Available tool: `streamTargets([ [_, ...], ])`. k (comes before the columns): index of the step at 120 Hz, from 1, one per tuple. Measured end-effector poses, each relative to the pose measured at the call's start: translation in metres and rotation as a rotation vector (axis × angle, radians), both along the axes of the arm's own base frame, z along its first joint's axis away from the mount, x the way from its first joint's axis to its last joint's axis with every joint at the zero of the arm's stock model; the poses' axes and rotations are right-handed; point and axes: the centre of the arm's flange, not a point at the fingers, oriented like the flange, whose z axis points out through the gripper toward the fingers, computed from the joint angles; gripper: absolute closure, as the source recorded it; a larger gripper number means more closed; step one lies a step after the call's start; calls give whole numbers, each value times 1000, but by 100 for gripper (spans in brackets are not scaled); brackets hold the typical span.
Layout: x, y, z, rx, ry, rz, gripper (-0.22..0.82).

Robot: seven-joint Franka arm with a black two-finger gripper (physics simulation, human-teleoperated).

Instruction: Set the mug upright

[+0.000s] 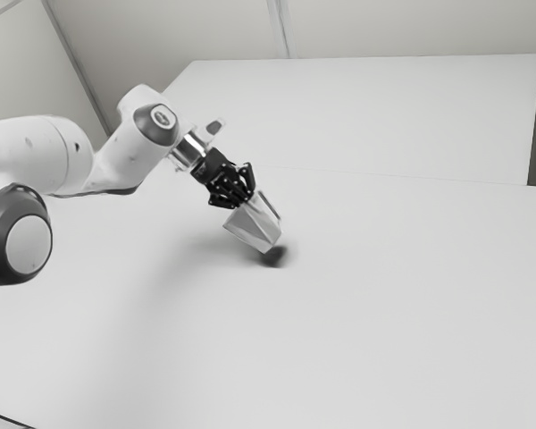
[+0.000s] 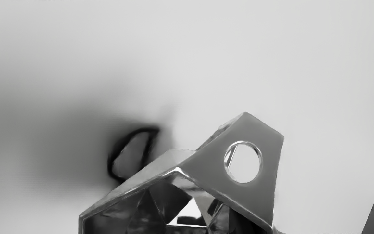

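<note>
The silver-grey, faceted metal mug point(image 1: 253, 225) is at the tool point(image 1: 238, 203), above the white, smooth worktop point(image 1: 411, 304), nearer its far edge than the side toward the camera. The mug is tilted, not upright: in the exterior view its upper end meets the black tool and its body slants down toward the exterior view's right. I cannot tell whether the tool is wide, narrow or holding the mug, nor whether the mug's lowest corner touches the worktop. A small, blurred black patch point(image 1: 273, 257) lies just beside that corner, and a soft grey shadow point(image 1: 174, 264) spreads over the worktop toward the exterior view's left.

In the wrist view the mug's dark, mirror-like faceted hollow point(image 2: 131, 209) is turned toward the camera. The mug's handle is a flat grey plate point(image 2: 203, 165) pierced by a round hole, with bright rims. Beyond the mug, a black curved outline point(image 2: 111, 164) shows within the shading on the worktop.

The white jointed arm point(image 1: 129, 161) comes in from the exterior view's left and slopes down to the tool.
</note>
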Motion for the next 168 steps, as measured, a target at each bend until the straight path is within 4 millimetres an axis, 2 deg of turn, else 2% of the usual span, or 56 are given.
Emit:
streamTargets([
  [9, -9, -4, 15, 140, -13, -76, 78],
  [20, -27, -5, 23, 273, -20, -133, 78],
  [45, -67, 2, 24, 457, -52, -174, 78],
  [68, -72, 9, 15, 563, -103, -187, 78],
  [86, -72, 6, 13, 623, -129, -218, 78],
  [136, -78, 7, -13, 661, -98, -233, 79],
  [155, -78, -1, -9, 659, -102, -239, 44],
  [168, -79, -1, 7, 668, -123, -237, 26],
])
